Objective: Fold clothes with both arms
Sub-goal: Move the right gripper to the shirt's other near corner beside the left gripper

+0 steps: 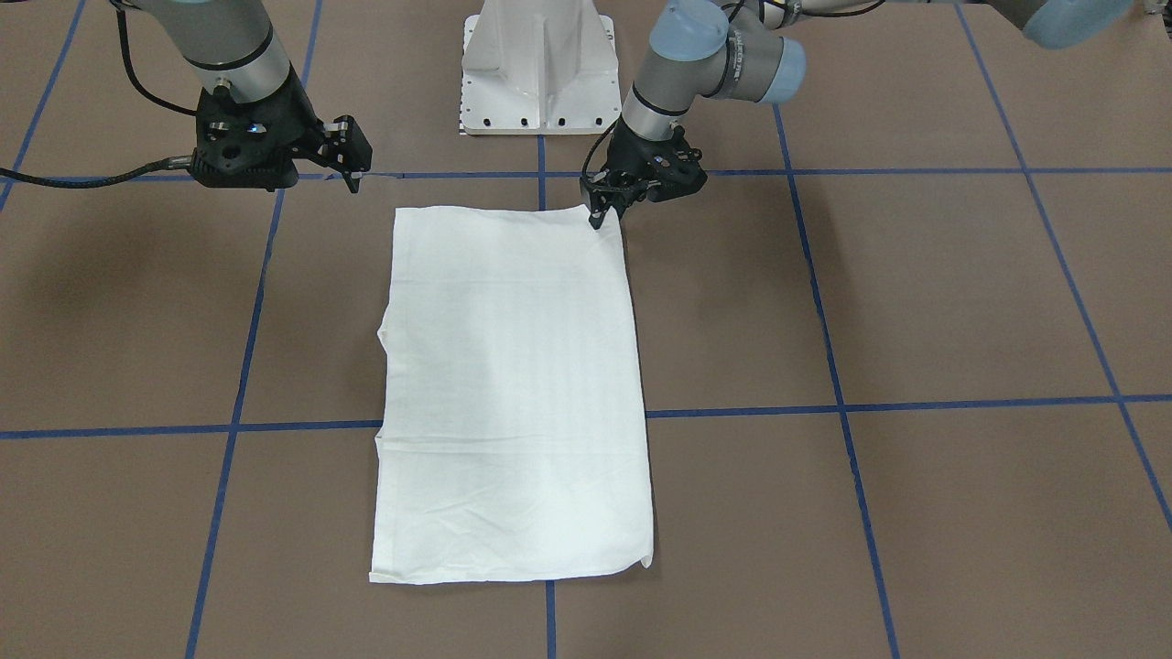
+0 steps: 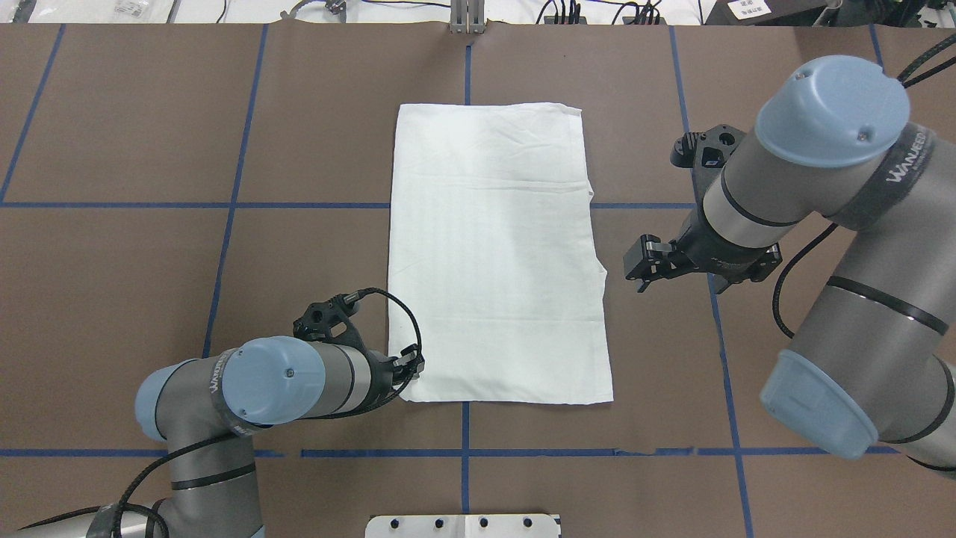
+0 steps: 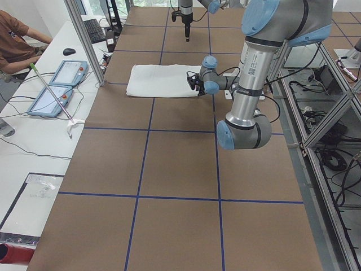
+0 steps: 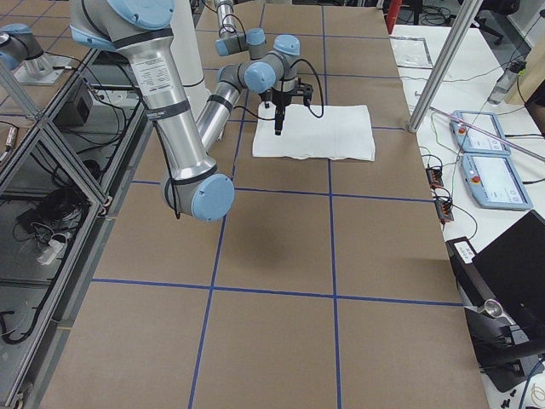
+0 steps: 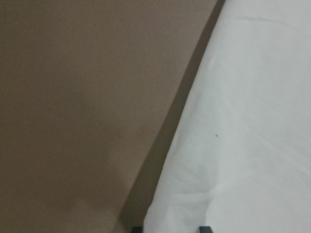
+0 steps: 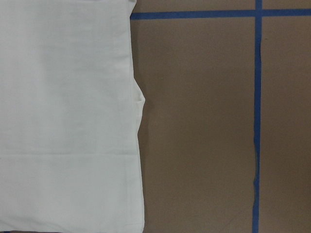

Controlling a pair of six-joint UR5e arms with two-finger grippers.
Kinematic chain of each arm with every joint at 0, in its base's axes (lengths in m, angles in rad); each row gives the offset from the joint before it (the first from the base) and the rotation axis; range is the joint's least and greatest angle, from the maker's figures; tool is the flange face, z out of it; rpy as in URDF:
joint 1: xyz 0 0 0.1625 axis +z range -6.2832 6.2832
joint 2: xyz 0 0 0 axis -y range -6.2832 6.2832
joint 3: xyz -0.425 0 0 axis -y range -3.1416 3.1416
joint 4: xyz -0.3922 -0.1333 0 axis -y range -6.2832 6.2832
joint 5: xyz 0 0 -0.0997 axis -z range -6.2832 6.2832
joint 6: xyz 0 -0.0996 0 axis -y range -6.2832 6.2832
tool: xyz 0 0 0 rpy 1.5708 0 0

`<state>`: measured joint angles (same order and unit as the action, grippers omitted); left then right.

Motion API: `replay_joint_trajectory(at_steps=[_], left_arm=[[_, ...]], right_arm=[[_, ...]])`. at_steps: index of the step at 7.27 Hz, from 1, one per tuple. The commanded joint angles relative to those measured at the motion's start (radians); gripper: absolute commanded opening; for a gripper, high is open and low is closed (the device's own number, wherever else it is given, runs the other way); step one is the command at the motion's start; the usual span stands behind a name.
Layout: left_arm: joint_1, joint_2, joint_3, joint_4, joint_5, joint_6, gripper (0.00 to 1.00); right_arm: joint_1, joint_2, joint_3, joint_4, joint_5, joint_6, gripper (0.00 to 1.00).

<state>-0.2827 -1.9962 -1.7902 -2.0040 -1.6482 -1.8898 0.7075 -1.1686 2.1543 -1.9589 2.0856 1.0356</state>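
while left tool (image 2: 411,368) touches shirt (image 2: 497,254) corner

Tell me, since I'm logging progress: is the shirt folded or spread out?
Folded. The shirt lies as a narrow plain white rectangle with no sleeves or collar showing, and layered edges step along its side nearest the right gripper.

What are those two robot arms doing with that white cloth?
They are folding a white shirt, which already lies as a neat rectangle on the brown table. The left gripper is down at the shirt's near corner; whether it is pinching the cloth is unclear. The right gripper hovers beside the shirt's other side, not touching it.
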Motion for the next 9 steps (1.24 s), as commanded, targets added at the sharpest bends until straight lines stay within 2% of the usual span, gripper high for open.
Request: replay_joint_trajectory(at_steps=[1,2,5,7,8,9], left_arm=[[-0.001,-0.006,0.0,0.001,0.001,0.0,0.06],[-0.001,-0.007,-0.009,0.001,0.001,0.0,0.0],[-0.007,-0.022,-0.014,0.001,-0.007,0.027,0.0],[-0.018,-0.029,-0.014,0.001,-0.012,0.049,0.0],[-0.03,-0.027,-0.012,0.002,-0.012,0.072,0.0],[-0.033,-0.027,-0.011,0.002,-0.01,0.087,0.0]], right_arm=[[-0.003,0.003,-0.005,0.002,0.004,0.064,1.0],[-0.008,0.006,-0.002,0.015,0.002,0.148,1.0],[-0.104,0.012,-0.001,0.031,-0.065,0.459,1.0],[-0.234,-0.061,-0.043,0.267,-0.215,0.713,1.0],[-0.291,-0.091,-0.047,0.303,-0.299,0.766,1.0],[-0.336,-0.112,-0.051,0.307,-0.332,0.806,1.0]])
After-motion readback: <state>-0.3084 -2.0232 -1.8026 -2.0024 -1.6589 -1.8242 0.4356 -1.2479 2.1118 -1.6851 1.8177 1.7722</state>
